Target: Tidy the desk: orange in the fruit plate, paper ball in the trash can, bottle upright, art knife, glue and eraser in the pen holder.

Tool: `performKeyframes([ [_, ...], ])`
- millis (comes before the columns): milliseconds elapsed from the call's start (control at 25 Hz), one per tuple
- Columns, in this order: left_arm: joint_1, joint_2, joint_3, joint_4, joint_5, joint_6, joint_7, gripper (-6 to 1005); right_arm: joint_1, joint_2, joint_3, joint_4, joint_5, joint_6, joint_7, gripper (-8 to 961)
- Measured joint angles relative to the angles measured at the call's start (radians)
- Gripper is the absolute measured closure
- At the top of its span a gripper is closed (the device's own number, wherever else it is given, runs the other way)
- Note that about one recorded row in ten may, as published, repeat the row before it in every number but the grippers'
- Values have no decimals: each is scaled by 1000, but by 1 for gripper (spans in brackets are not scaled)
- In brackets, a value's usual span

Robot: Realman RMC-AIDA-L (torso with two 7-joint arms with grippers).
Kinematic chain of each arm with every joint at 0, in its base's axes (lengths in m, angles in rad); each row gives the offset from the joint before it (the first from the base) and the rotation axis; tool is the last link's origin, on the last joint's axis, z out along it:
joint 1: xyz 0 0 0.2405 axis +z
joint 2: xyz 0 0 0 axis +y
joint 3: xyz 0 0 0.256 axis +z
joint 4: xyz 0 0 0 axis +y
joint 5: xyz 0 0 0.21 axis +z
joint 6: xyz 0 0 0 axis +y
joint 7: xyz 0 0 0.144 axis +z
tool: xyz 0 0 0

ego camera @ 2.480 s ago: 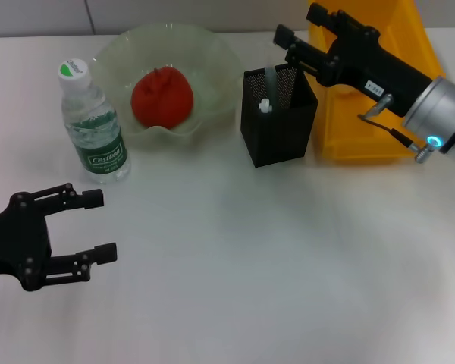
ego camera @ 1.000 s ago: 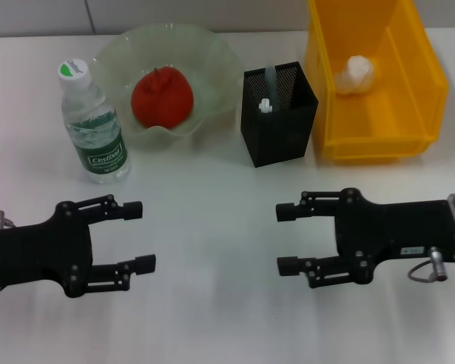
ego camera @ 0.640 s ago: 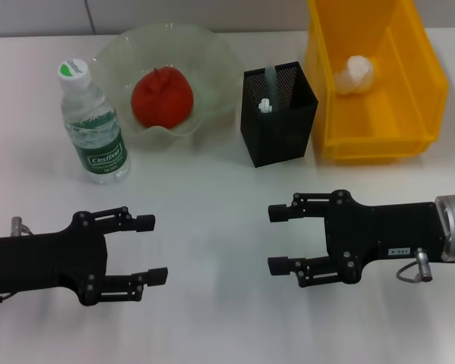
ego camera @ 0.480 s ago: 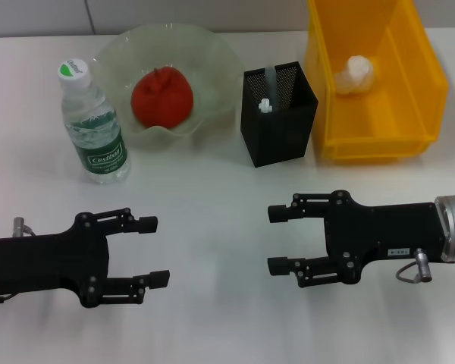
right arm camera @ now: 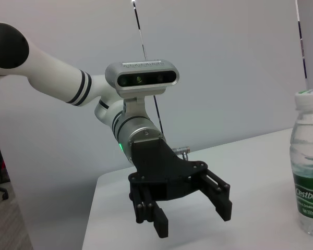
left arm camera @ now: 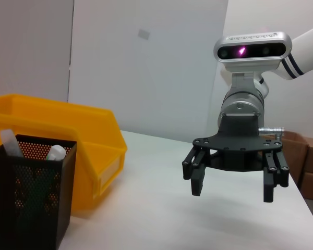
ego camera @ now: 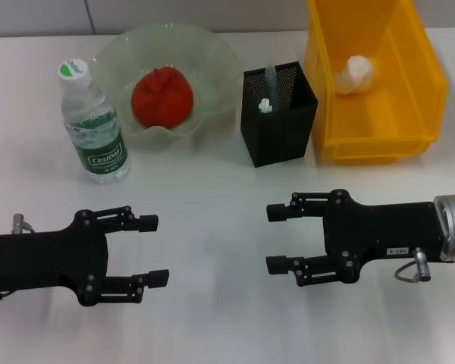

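The left gripper (ego camera: 153, 249) and right gripper (ego camera: 277, 238) hover low over the white desk (ego camera: 212, 318), jaws spread wide and empty, fingertips facing each other. Well beyond their open jaws, the orange (ego camera: 161, 96) sits in the glass fruit plate (ego camera: 212, 53), the paper ball (ego camera: 357, 72) lies in the yellow bin (ego camera: 421, 83), and the black mesh pen holder (ego camera: 279, 125) holds white-capped items. The water bottle (ego camera: 93, 125) stands upright beside the plate.
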Motion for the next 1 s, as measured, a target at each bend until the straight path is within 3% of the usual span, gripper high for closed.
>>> performKeyframes([
  [1000,-15,-1,0,0,0,8,-9,201,9,0,1,0,4,-8,0,202],
])
